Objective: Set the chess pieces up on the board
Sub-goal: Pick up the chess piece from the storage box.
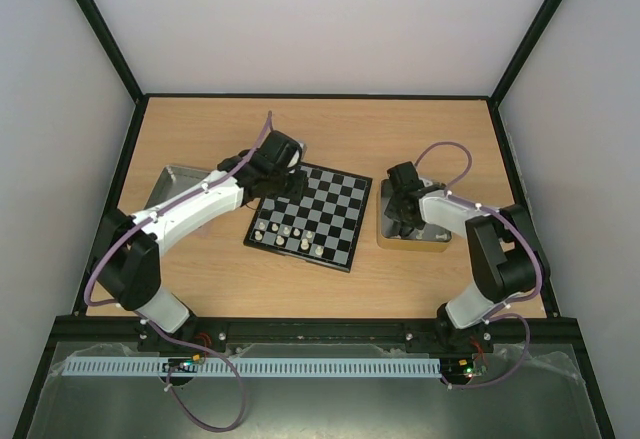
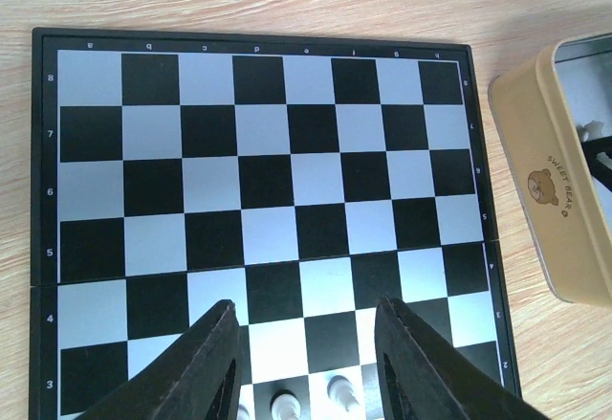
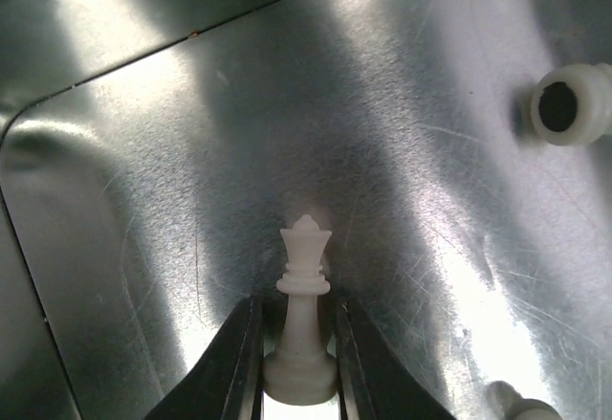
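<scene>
The board (image 1: 330,209) lies mid-table, with several cream-white chess pieces (image 1: 286,231) on its near rows. My left gripper (image 1: 283,191) hovers over the board's left side. In the left wrist view it (image 2: 306,343) is open and empty above the board (image 2: 268,162), with white pieces (image 2: 285,404) below the fingers. My right gripper (image 1: 402,221) is down inside the tan tin (image 1: 385,241). In the right wrist view it (image 3: 297,301) is shut on a white queen (image 3: 304,257), which lies on its side on the shiny tin floor (image 3: 172,171). No black pieces show.
More white pieces lie in the tin, one on its side (image 3: 567,104) and one at the lower right (image 3: 521,406). A silvery tin (image 1: 172,181) sits left of the board, partly under my left arm. The tan tin's wall (image 2: 550,181) is close to the board's right edge.
</scene>
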Robot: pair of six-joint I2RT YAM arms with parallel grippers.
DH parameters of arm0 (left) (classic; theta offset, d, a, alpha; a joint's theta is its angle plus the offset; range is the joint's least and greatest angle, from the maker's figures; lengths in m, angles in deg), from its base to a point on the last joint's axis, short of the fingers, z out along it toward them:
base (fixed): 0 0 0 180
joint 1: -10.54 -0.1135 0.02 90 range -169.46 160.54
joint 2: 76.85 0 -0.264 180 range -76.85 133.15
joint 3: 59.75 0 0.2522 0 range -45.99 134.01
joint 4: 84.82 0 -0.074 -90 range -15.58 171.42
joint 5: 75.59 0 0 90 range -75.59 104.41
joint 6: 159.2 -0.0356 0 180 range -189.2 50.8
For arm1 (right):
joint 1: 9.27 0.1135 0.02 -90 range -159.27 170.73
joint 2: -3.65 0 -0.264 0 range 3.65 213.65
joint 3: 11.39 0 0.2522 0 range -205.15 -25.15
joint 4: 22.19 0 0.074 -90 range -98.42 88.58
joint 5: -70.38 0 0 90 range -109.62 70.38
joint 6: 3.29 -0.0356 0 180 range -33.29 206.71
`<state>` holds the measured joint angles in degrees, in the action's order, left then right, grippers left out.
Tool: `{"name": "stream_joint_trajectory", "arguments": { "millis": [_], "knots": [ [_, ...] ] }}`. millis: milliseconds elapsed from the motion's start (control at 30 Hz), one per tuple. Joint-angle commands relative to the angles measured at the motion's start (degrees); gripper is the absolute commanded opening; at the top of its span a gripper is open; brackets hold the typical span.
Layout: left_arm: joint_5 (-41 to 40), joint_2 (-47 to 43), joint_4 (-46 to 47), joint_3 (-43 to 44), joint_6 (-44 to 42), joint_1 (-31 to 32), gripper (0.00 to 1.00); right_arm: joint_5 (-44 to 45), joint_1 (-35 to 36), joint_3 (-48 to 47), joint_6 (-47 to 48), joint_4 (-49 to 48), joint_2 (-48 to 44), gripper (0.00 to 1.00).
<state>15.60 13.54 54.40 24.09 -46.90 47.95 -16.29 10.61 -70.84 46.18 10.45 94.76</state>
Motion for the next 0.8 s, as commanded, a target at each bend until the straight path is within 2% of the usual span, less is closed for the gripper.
{"name": "stream_joint_trajectory", "arguments": {
  "millis": [0,200,333,433,533,667,767],
  "knots": [
    [0.8,-2.0,0.8,-0.3,1.1,-0.4,0.41,-0.4,-0.2,1.5,-0.8,0.6,-1.3,0.09],
    [2.8,-4.2,1.9,-0.8,2.6,-1.1,0.42,-0.6,-0.1,2.0,1.5,-3.7,-10.0,0.09],
    [8.6,-7.2,5.1,-1.4,4.0,-2.7,0.44,-5.4,-0.1,1.8,2.6,-7.4,-18.0,0.09],
    [13.8,-9.7,8.0,-1.7,5.2,-4.0,0.56,-14.0,-0.1,2.1,3.8,-11.5,-23.5,0.09],
    [20.6,-11.4,11.2,-1.5,5.5,-5.2,0.65,-26.8,-0.1,3.7,6.2,-20.1,-27.6,0.09],
    [29.4,-11.1,13.5,0.1,7.5,-5.8,0.75,-42.6,0.8,4.2,5.6,-29.5,-28.5,0.06],
    [35.7,-10.2,15.2,1.2,10.3,-6.0,0.81,-49.6,3.6,4.1,5.6,-35.0,-28.6,0.06]
  ]
}}
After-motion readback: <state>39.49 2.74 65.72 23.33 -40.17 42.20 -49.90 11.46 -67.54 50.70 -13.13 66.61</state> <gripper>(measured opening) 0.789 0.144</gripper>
